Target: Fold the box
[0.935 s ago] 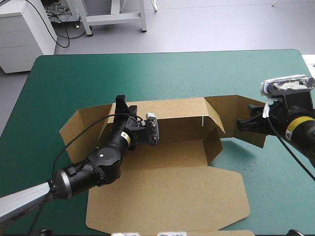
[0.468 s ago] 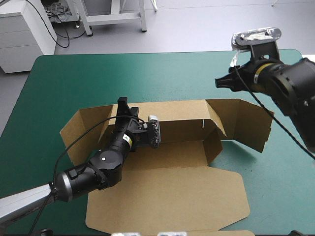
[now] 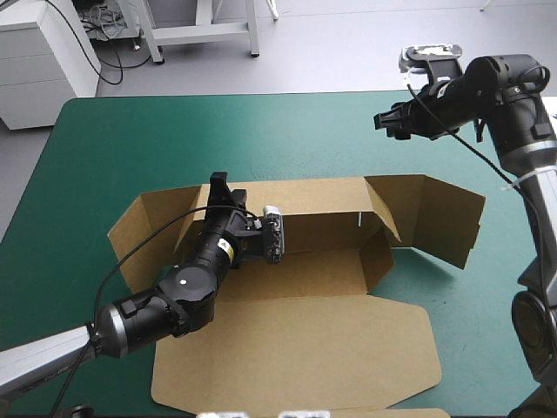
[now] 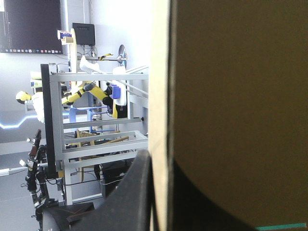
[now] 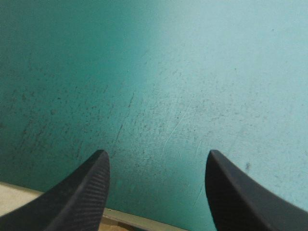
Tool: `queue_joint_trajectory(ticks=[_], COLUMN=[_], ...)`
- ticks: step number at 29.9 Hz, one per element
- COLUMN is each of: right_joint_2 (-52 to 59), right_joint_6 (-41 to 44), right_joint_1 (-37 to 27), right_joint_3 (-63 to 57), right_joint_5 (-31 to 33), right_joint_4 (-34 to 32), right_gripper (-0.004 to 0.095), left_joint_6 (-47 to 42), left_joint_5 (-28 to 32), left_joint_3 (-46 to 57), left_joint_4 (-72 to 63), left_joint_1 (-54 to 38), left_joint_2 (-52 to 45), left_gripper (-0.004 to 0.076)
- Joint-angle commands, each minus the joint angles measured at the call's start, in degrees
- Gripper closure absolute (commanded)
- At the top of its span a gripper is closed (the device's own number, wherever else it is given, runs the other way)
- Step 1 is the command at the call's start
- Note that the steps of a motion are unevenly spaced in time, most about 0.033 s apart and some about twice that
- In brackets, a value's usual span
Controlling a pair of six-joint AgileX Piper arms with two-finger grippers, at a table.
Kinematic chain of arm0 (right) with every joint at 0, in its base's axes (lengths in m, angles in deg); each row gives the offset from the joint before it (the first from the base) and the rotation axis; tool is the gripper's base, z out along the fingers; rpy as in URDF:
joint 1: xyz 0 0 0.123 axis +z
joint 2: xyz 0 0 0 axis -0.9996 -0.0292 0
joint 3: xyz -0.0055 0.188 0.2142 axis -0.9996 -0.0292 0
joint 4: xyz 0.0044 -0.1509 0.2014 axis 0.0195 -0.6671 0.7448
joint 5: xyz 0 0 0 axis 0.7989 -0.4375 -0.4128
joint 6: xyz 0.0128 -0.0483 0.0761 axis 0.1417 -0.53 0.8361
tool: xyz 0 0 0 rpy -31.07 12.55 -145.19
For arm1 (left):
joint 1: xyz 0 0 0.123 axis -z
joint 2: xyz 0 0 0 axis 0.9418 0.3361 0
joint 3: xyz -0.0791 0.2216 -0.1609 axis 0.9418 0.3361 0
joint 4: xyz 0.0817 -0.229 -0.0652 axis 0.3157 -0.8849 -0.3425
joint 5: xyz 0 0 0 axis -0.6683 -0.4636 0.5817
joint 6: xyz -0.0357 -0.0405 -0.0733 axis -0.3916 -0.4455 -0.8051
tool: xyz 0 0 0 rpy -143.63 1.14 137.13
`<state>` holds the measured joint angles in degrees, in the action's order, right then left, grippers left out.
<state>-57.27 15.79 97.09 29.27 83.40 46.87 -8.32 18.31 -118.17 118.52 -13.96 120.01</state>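
Two black fin-fingered tools over a teal-green-covered counter (image 3: 130, 148), with a cut sheet of brown board, the box (image 3: 296, 348), near the counter's middle and reaching toward its near edge. Box's back wall (image 3: 322, 205) raised; broad lid panel flat on the cover; right end panel (image 3: 444, 218) standing half up; left end panel (image 3: 144, 235) splayed outward.

At the back wall's top edge, near its left end: left tool (image 3: 219, 187), pinched all but closed on the board, seen edge-on between the fingers of the left tool (image 4: 161, 163) in its wrist view.

Above the counter's far right, well apart from the box: right tool (image 3: 389, 120), fingers wide, bare cover and, low down, a board edge between them in its own view (image 5: 156, 154).

Step in hand, by judgement: setting up the walls, back wall steadied, right end not yet tucked.

Next, likely needed: lowering the right tool to the right end panel, closing on its edge, and swinging it inward against the short inner wall (image 3: 374, 252), with the left grip firm to stop the back wall falling.
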Motion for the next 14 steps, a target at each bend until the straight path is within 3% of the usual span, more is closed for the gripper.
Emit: queue_joint_trajectory(ticks=[1,7,14], right_joint_2=[0.2,-1.9,-0.8], right_joint_6=[-2.1,-5.2,-6.4], right_joint_1=[-0.4,-0.4,-0.4], right_joint_3=[1.7,0.8,-8.7], right_joint_5=[0.1,0.2,0.2], right_joint_4=[1.4,0.1,-1.5], right_gripper=[0.0367,0.0367,0.0367], left_joint_6=[-0.8,-0.8,-2.5], left_joint_5=[3.8,3.8,4.0], left_joint_3=[-0.8,-0.8,-0.8], left_joint_4=[0.1,0.7,1.0], left_joint_1=[0.5,0.5,0.5], left_joint_2=[-1.0,-1.0,-1.0], left_gripper=[0.0732,0.0732,0.0732])
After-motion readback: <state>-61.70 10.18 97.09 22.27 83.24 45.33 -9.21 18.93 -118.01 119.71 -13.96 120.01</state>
